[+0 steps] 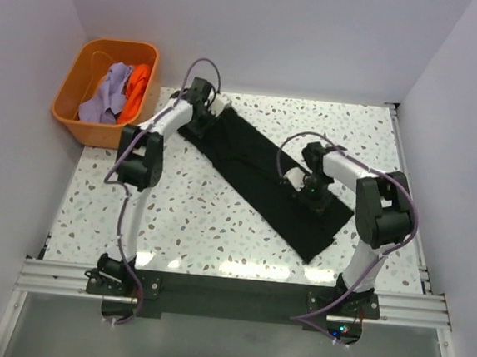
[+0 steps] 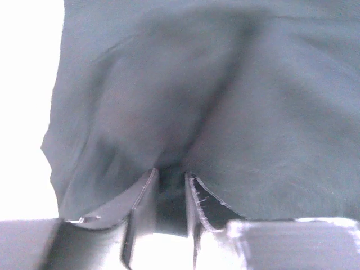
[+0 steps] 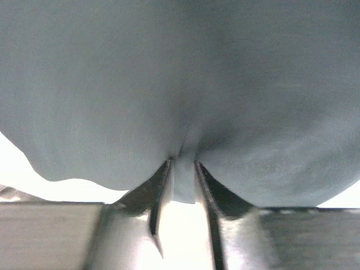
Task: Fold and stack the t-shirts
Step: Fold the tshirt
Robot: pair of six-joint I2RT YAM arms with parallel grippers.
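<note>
Large black cloth t-shirt (image 1: 256,167) lies flat on white speckled table (image 1: 193,216), a long diagonal strip. It starts just right of the rigid orange plastic tub (image 1: 65,92) and runs away from it toward the near right. Tub sits off the table's far-left corner.

Left fingers (image 2: 135,197) are down on the shirt end nearest the tub, nearly pressed together, pinching a gathered fold of the black cloth. The cloth puckers into the narrow gap between them. Pale table shows at the side in the left wrist view.

Right fingers (image 3: 216,194) are on the shirt, close to its near-right end, well apart from the tub. Narrow gap, and a small tuck of black cloth is pinched in it, with fabric bulging above both tips.

Inside the tub: crumpled lavender cloth shirt (image 1: 104,92) on the left, bright orange cloth shirt (image 1: 138,86) touching it on the right. Both are unfolded.
</note>
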